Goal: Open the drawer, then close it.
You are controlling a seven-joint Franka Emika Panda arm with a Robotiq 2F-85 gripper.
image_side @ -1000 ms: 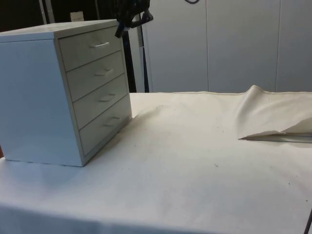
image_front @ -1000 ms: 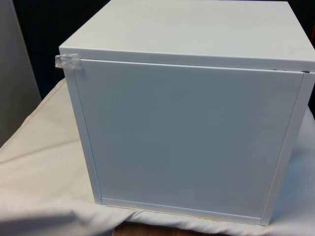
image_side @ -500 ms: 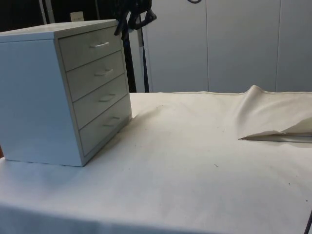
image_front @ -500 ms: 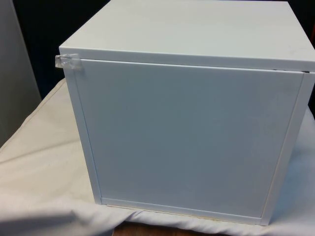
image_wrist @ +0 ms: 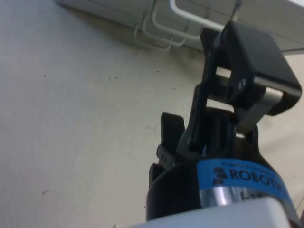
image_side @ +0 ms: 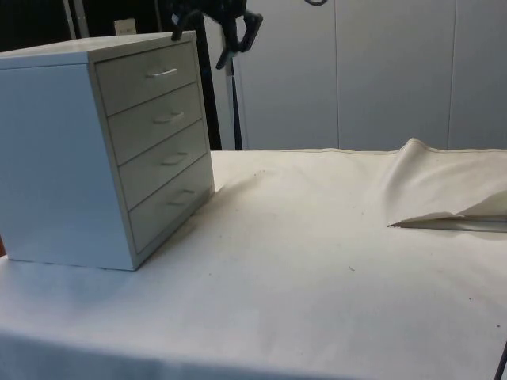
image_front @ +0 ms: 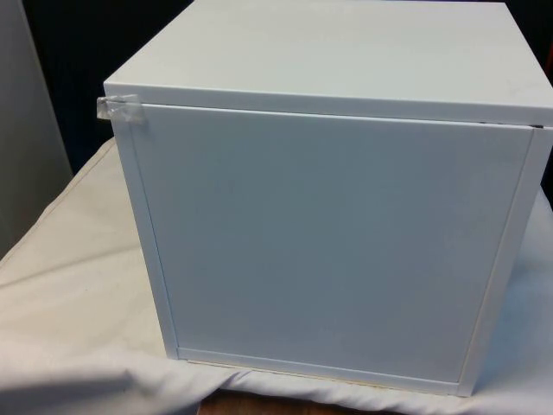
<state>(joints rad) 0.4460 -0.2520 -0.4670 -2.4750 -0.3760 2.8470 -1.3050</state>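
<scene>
The white chest of drawers (image_side: 95, 150) stands on the table at the side view's left, its four drawer fronts all flush and closed. The top drawer (image_side: 146, 77) carries a thin white handle (image_side: 162, 73). My black gripper (image_side: 207, 36) hangs open just beyond the chest's upper front corner, level with the top drawer, with nothing between its fingers. In the wrist view one black finger (image_wrist: 247, 71) stands close to the stacked white handles (image_wrist: 185, 21). In the front view the chest (image_front: 328, 242) turns its plain back panel to the camera.
A raised fold of the white cloth (image_side: 444, 190) lies at the side view's right. Flat cloth-covered table (image_side: 301, 261) stretches out before the drawer fronts. A bit of clear tape (image_front: 117, 108) sticks to the chest's upper back corner.
The fingers have spread from shut to wide open. The gripper has stayed near the chest's upper front corner. The drawers have not moved.
</scene>
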